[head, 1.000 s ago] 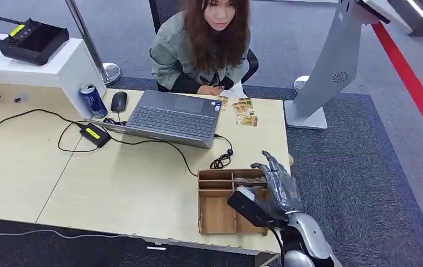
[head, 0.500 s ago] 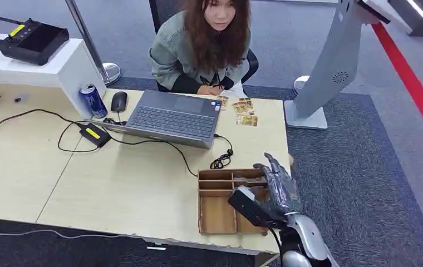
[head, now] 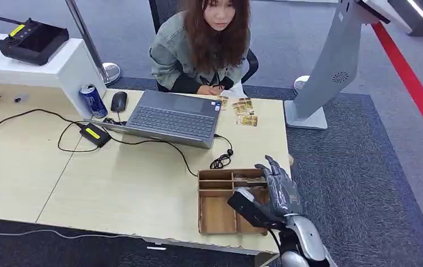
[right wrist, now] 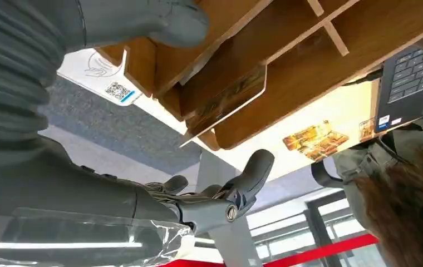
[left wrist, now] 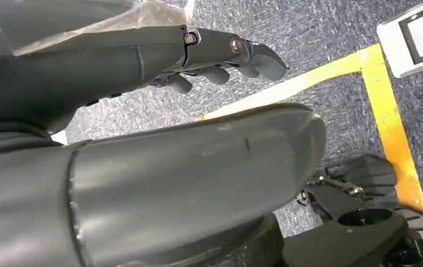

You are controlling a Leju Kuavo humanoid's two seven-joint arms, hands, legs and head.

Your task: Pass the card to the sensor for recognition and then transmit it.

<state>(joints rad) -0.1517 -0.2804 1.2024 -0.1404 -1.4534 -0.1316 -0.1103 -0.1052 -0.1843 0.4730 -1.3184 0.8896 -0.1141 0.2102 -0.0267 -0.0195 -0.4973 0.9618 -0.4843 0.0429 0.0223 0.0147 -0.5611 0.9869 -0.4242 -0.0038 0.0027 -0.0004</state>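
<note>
Over wooden tray (head: 216, 216), right robot hand (head: 279, 189) empty, fingers spread; card (right wrist: 229, 99) lies lengthwise in slot.

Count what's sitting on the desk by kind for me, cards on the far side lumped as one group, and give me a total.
Laptop: 1
Computer mouse: 1
Drink can: 1
Power adapter: 1
Wooden compartment tray: 1
Group of cards near the person: 1
Total: 6

Laptop: open grey laptop (head: 173, 118) near the desk's far edge.
Can: blue drinks can (head: 93, 100) left of a black mouse (head: 119, 101).
Person: seated behind the desk (head: 201, 41).
</note>
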